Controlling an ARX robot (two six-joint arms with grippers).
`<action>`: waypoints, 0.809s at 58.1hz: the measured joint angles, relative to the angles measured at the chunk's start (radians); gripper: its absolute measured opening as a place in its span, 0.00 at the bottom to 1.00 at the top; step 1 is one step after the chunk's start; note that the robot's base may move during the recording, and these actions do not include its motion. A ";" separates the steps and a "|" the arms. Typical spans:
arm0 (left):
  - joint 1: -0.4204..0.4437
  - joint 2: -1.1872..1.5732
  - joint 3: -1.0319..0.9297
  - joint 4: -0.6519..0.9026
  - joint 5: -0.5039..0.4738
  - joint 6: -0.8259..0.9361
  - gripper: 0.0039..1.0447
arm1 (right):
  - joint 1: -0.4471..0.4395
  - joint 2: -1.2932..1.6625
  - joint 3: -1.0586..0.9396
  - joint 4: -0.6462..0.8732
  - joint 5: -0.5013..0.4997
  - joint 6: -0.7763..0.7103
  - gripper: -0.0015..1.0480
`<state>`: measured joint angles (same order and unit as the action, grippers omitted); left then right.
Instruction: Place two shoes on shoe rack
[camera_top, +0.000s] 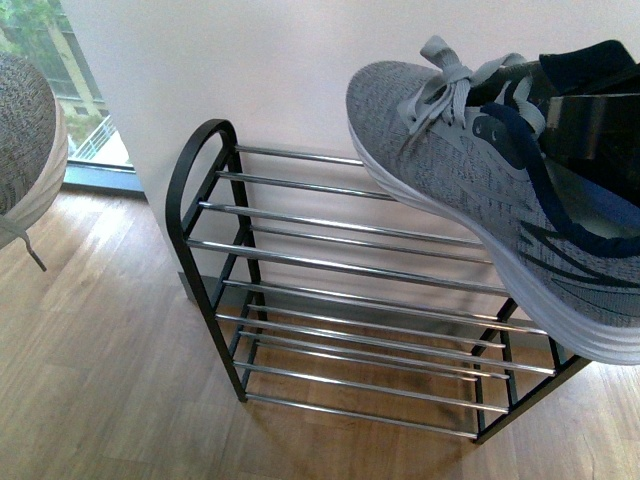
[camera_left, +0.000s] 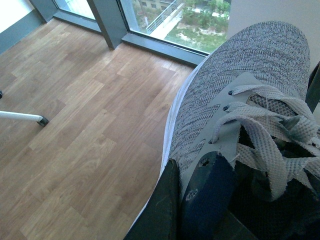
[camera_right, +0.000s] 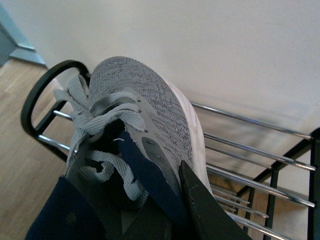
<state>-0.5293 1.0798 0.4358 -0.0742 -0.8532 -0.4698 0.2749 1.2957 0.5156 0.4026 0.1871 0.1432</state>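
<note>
2 grey knit shoes show, both off the floor. The right shoe (camera_top: 470, 190) hangs tilted over the right end of the 1 shoe rack (camera_top: 215, 160), toe towards the white wall (camera_top: 280, 70); whether its sole touches the top tier's 4 chrome bars cannot be told. The right fingers (camera_right: 200, 210) are clamped on its navy-lined collar. The left shoe (camera_top: 25, 130) sits at the front view's left edge, well apart from the rack, 1 lace end dangling above the wooden floor (camera_top: 100, 350). The left fingers (camera_left: 159, 210) pinch its collar.
</note>
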 joint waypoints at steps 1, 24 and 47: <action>0.000 0.000 0.000 0.000 0.000 0.000 0.01 | -0.004 0.014 0.009 0.000 0.008 0.016 0.01; 0.000 0.000 0.000 0.000 0.000 0.000 0.01 | -0.187 0.177 0.130 -0.034 0.087 0.304 0.01; 0.000 0.000 0.000 0.000 0.000 0.000 0.01 | -0.291 0.347 0.157 0.004 0.198 0.439 0.01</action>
<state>-0.5293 1.0798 0.4358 -0.0742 -0.8532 -0.4698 -0.0166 1.6424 0.6727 0.4068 0.3847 0.5823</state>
